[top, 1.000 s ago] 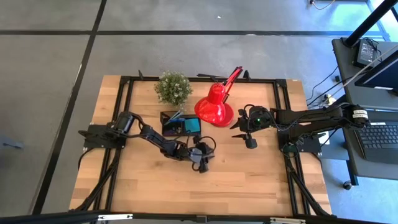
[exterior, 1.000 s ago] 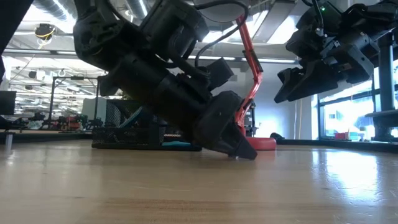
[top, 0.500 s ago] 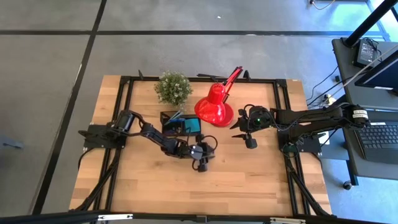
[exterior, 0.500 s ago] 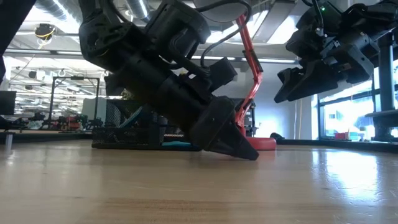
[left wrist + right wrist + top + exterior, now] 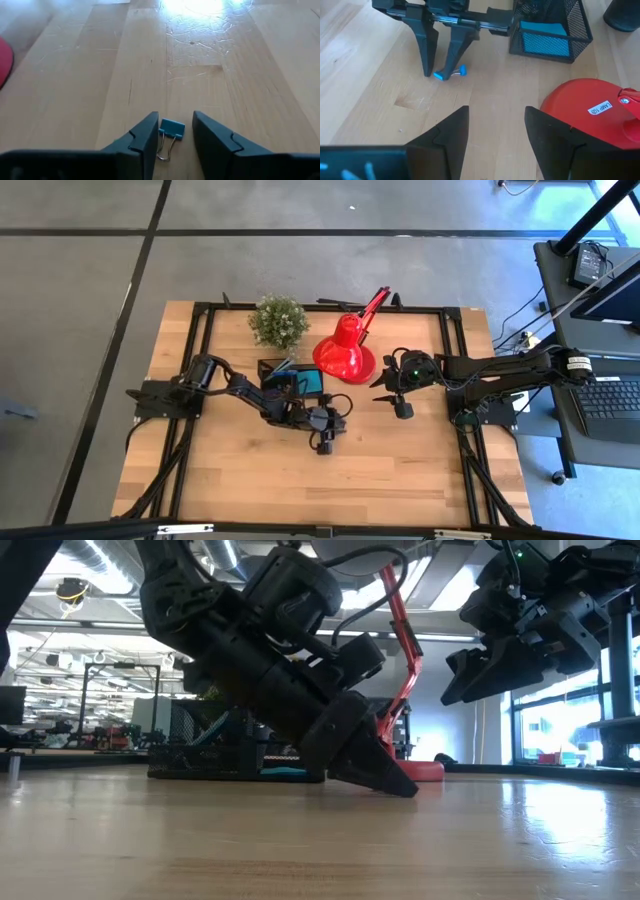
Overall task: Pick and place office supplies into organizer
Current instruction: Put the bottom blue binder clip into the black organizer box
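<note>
Blue sticky notes (image 5: pixel 543 43) already sit in the organizer (image 5: pixel 290 379) toward the tabletop's far edge; a blue binder clip (image 5: pixel 171 131) lies mid-table between the left gripper's (image 5: pixel 172 142) unclenched, straddling jaws, ungrasped. Right gripper (image 5: pixel 494 131) hovers released near the lamp (image 5: pixel 344 351)

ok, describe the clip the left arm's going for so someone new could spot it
Start at the red lamp mid-table; the left claw is down on the wood in front of it. Between its fingers lies a binder clip, the only blue item loose on the bare table, with wire handles.
</note>
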### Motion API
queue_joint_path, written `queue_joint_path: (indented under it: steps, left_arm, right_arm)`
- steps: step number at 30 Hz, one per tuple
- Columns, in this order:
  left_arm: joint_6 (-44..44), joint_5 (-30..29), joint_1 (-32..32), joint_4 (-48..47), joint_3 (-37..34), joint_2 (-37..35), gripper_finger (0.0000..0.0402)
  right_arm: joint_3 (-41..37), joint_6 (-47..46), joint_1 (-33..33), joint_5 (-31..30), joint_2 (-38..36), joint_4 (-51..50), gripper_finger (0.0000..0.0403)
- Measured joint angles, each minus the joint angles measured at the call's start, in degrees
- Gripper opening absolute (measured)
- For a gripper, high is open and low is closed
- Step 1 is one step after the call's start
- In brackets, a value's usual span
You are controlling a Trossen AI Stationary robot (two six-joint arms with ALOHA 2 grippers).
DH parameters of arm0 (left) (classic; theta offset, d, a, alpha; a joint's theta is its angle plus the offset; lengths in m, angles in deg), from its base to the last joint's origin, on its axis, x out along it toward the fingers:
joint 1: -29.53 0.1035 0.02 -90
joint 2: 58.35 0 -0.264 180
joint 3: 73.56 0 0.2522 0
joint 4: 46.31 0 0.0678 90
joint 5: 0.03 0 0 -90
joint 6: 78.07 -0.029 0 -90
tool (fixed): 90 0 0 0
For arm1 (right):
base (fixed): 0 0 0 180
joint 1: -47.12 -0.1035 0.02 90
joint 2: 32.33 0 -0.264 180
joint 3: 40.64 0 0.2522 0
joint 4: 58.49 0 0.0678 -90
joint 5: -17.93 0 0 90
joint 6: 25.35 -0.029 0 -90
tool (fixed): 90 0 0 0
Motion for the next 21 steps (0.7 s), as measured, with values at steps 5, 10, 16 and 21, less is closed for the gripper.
queue_joint_path:
  steps: [5, 10, 16, 21]
  left_arm:
    - [0.37, 0.1, 0.0, -0.73, 0.04, -0.02, 0.0103]
    - [0.37, 0.1, 0.0, -0.73, -0.01, -0.02, 0.0089]
    - [0.33, -0.09, -0.02, -0.71, -0.08, -0.04, 0.0069]
    - [0.28, -0.79, -0.42, -0.65, -0.09, -0.04, 0.006]
  right_arm:
    - [0.0, 0.0, -0.02, 0.0, 0.0, 0.0, 0.0195]
    - [0.0, 0.0, -0.02, 0.0, 0.0, 0.0, 0.0195]
    - [0.0, 0.0, 0.0, 0.0, 0.0, 0.0, 0.0195]
    - [0.0, 0.0, -0.02, 0.0, 0.0, 0.0, 0.0195]
